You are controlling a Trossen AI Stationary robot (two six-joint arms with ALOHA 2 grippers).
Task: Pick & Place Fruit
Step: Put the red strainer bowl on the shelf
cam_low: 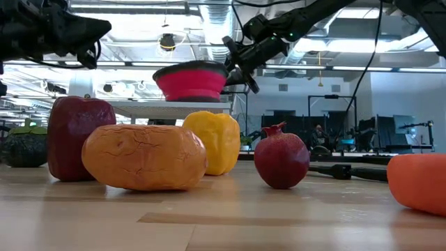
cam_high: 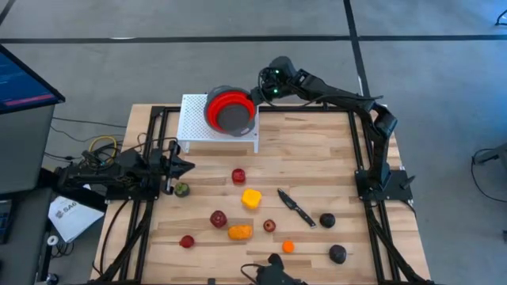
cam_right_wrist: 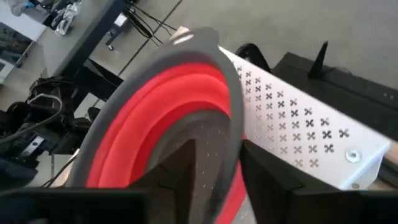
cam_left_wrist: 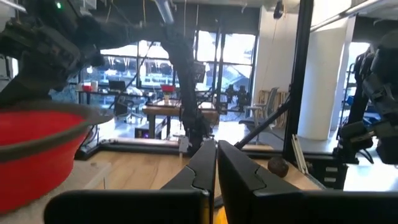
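So the fruit [cam_high: 252, 199] lies scattered over the near half of the table [cam_high: 317, 142], none in the colander [cam_high: 230, 110] yet, which sits on the white rack [cam_high: 190, 127] at the far edge. Right gripper [cam_high: 261, 93] is at the colander rim w/ jaws parted around it, seemingly letting go. Best to open fully, back off straight w/o nudging it. Left gripper [cam_high: 187, 166] waits closed, empty, near the olive fruit [cam_high: 182, 189].

red colander [cam_high: 230, 112] on white perforated stand [cam_high: 192, 125]; knife [cam_high: 295, 207] on table [cam_high: 317, 150].
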